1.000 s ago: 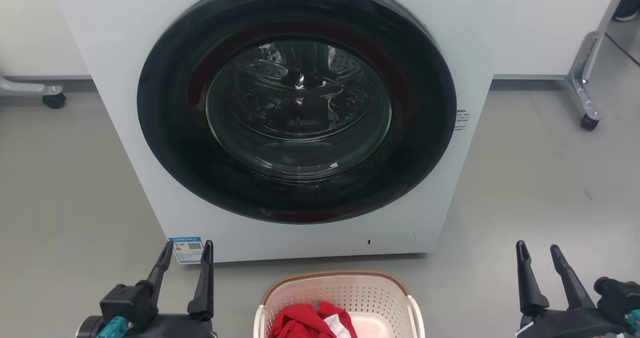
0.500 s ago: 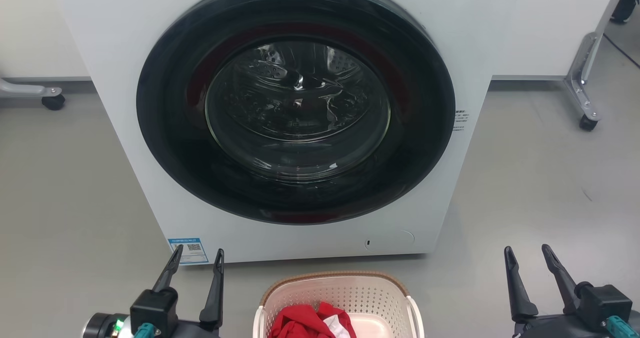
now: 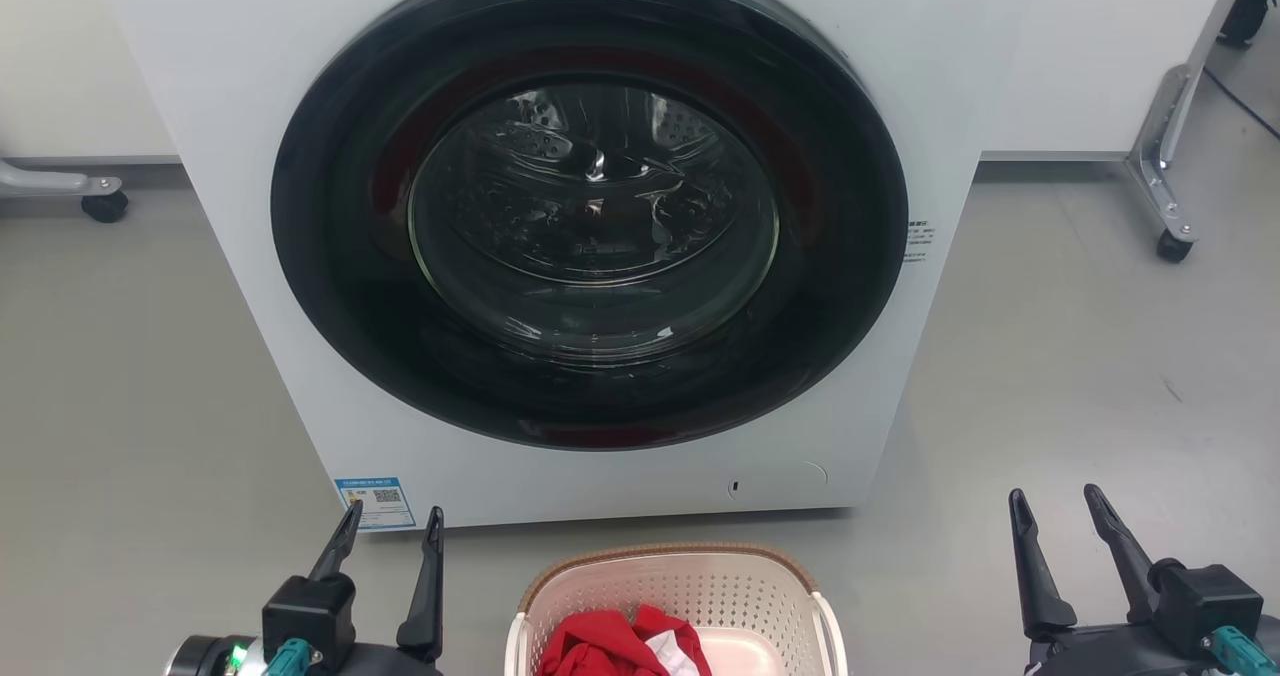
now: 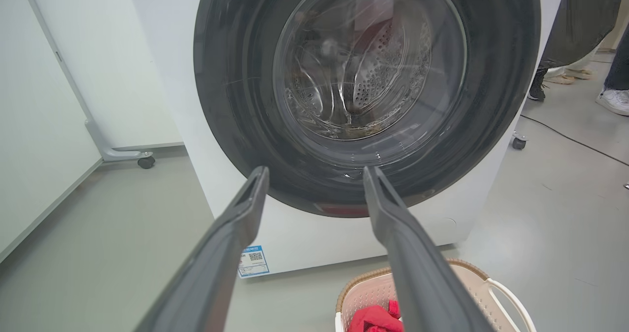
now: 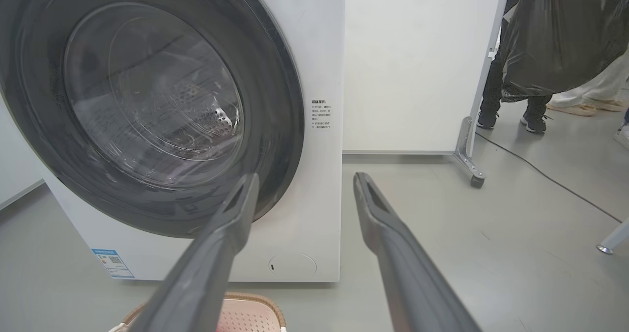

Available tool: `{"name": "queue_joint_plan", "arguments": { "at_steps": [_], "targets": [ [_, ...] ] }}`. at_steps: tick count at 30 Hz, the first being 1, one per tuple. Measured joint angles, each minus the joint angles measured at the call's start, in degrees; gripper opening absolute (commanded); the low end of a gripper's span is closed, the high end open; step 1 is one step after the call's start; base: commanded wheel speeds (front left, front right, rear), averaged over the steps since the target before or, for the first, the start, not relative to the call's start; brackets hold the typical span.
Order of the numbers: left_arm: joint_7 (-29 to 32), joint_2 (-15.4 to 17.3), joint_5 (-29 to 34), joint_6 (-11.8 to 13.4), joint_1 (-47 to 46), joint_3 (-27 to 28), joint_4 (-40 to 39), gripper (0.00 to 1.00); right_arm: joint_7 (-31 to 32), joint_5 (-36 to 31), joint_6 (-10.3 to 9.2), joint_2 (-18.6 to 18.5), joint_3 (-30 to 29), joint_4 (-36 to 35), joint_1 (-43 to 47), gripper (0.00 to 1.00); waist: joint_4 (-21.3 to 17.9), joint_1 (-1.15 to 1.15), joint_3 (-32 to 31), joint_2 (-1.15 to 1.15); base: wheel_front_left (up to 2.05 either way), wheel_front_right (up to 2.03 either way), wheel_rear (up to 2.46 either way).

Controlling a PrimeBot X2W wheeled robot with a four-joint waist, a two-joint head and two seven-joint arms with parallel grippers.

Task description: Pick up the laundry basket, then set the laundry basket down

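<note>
Head view: laundry basket (image 3: 680, 584), red cloth (image 3: 600, 648) inside, on the floor (image 3: 120, 406) before the closed washer (image 3: 250, 106), between left gripper (image 3: 393, 511) and right gripper (image 3: 1055, 496), both spread and empty. Blue label (image 3: 375, 501) unreadable.

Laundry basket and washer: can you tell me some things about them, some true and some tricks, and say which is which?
1. The laundry basket sits on the floor in front of the washer. True.
2. The left gripper holds the basket's handle. False: it is open, apart from the basket, off to its left.
3. A red cloth lies in the basket. True.
4. The washer's door stands open. False: it is shut.
5. The right gripper is open and holds nothing. True.
</note>
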Motion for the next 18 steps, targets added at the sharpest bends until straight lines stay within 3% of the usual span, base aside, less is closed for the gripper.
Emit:
{"name": "queue_joint_plan", "arguments": {
  "at_steps": [18],
  "targets": [
    [2.4,-0.6,-0.2,0.0,0.0,1.4,1.1,1.00,-0.1,0.1,0.00,0.0,0.0,0.9,-0.2,1.00,0.2,0.00,0.0,0.00,0.00,0.00,0.00]
  ]
}}
